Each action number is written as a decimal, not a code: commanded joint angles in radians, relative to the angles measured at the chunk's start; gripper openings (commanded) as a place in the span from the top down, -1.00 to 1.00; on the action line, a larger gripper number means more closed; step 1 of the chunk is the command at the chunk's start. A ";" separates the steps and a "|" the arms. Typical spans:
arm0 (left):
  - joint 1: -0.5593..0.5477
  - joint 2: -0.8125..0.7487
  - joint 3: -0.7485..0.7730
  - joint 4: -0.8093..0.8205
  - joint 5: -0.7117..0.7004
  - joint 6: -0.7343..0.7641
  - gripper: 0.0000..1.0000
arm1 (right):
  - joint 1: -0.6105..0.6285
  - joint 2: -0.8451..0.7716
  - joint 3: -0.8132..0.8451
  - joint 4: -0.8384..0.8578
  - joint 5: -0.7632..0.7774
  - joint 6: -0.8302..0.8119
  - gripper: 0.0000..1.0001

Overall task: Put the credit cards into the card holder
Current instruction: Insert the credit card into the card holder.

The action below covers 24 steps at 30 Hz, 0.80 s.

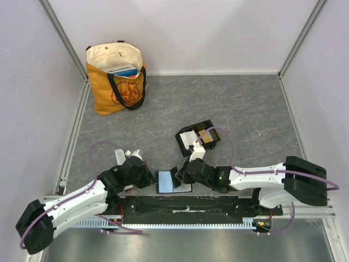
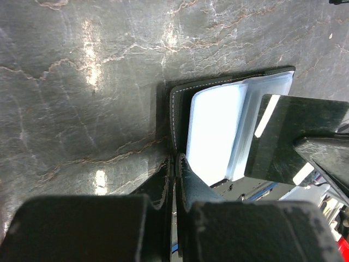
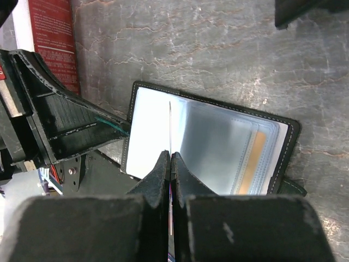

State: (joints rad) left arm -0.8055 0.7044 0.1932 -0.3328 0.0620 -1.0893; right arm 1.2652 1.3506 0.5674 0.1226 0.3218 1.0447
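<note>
An orange-gold credit card (image 3: 253,164) is sitting in a sleeve of the open wallet (image 3: 289,136), just beside the right gripper (image 3: 170,158), which is pinching a black card edge-on. The left gripper (image 2: 175,161) is clamping the wallet's edge. The card holder (image 1: 180,141) is lying beyond the wallet, nearer the right arm.

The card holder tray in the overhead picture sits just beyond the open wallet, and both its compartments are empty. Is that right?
Not quite. The card holder does sit just beyond the open wallet, but its compartments are not empty: the top external view shows a pale card in the left one and an orange-gold card in the right.
</note>
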 commanded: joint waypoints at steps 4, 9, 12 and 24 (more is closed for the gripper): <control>-0.003 0.000 -0.008 0.037 0.006 -0.040 0.96 | -0.015 -0.002 -0.110 0.219 0.031 0.118 1.00; -0.004 0.001 -0.020 0.057 0.004 -0.064 0.96 | -0.017 -0.005 -0.194 0.320 0.059 0.190 1.00; -0.003 0.003 -0.031 0.069 0.004 -0.075 0.96 | -0.017 0.021 -0.233 0.405 0.042 0.222 1.00; -0.004 -0.017 -0.052 0.086 -0.011 -0.104 0.96 | -0.012 0.160 -0.288 0.609 -0.035 0.288 1.00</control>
State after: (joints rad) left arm -0.8055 0.6968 0.1539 -0.2756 0.0624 -1.1572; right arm 1.2522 1.4807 0.3008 0.6373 0.3099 1.3010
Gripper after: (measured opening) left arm 0.025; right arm 0.007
